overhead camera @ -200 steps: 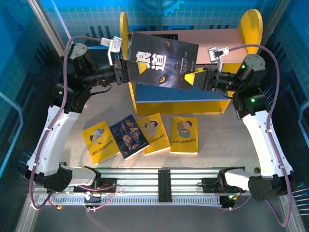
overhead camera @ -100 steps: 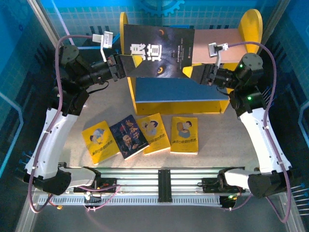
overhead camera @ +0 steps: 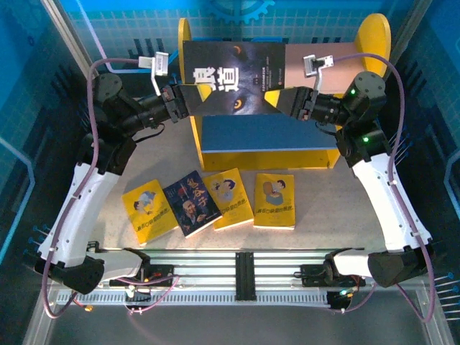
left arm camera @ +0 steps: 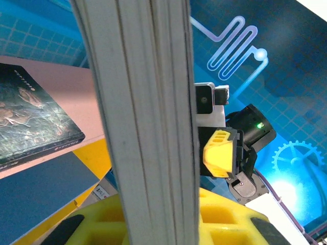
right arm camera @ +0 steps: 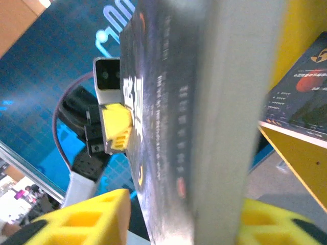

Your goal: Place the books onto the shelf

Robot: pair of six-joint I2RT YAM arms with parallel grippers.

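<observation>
A dark book [overhead camera: 237, 75] with white Chinese letters hangs upright over the shelf [overhead camera: 374, 36], in front of its pink upper board [overhead camera: 323, 61]. My left gripper [overhead camera: 188, 102] is shut on the book's lower left corner; its page edge [left arm camera: 143, 127] stands between the yellow fingers [left arm camera: 225, 222]. My right gripper [overhead camera: 286, 100] straddles the lower right corner. In the right wrist view one finger [right arm camera: 87, 219] stands a little off the cover [right arm camera: 168, 127]. Another dark book [left arm camera: 30, 117] lies flat on the pink board. Three yellow books [overhead camera: 149, 210] [overhead camera: 228, 198] [overhead camera: 274, 200] and one dark book [overhead camera: 190, 203] lie on the table.
The blue lower board [overhead camera: 266, 133] juts out below the held book. Both arms' elbows flank the shelf closely. A metal rail [overhead camera: 244, 277] runs along the near table edge between the arm bases. Blue walls enclose the table on three sides.
The held book has swung from tilted to level and risen toward the upper board. My right gripper slid left and up onto its lower right corner. The left grip stayed closed.
</observation>
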